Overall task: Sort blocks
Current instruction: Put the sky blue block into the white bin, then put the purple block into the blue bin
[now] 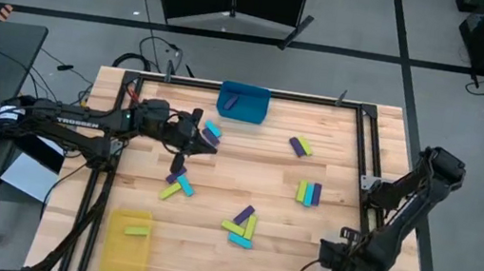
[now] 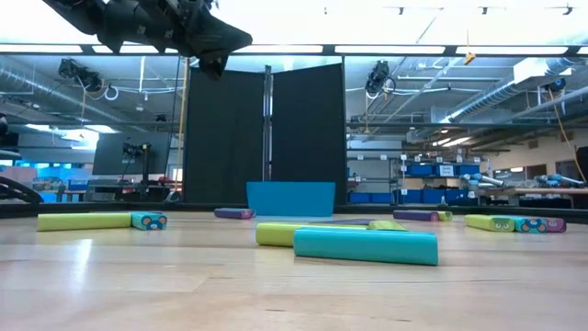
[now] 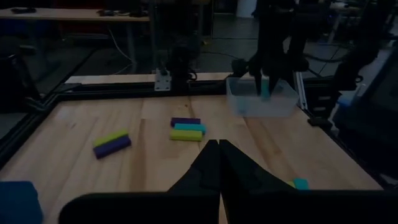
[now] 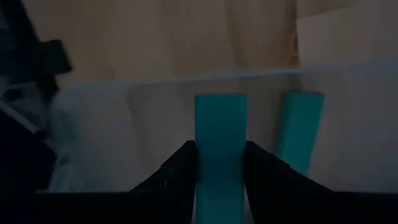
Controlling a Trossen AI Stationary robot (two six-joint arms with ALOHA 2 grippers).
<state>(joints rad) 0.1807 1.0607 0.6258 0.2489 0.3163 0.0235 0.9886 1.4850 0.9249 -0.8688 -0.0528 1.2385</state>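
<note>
The blue bin stands at the far edge of the tabletop, and everything else is placed from it. One purple block lies inside it.

The left pincer hangs above the wood just in front of the blue bin and a little to its left, raised well clear of the surface in the low view. Its fingers are clenched together with nothing between them, as the left wrist view shows.

A cyan block lies just in front of the blue bin, close by the left arm. A purple and lime pair rests to the right of the bin's front. A lime, cyan and purple trio lies side by side farther forward and right. A small mixed group sits forward of the bin, under the left pincer. A loose pile of purple, lime and cyan blocks lies farther forward still.

The yellow bin sits at the near-left corner, diagonally opposite the blue bin's side, with one lime block in it.

The right pincer is at the near-right corner, well away from the blue bin, lowered into the clear bin. It grips a cyan bar between its fingers. A second cyan bar lies in that bin just beside it.
</note>
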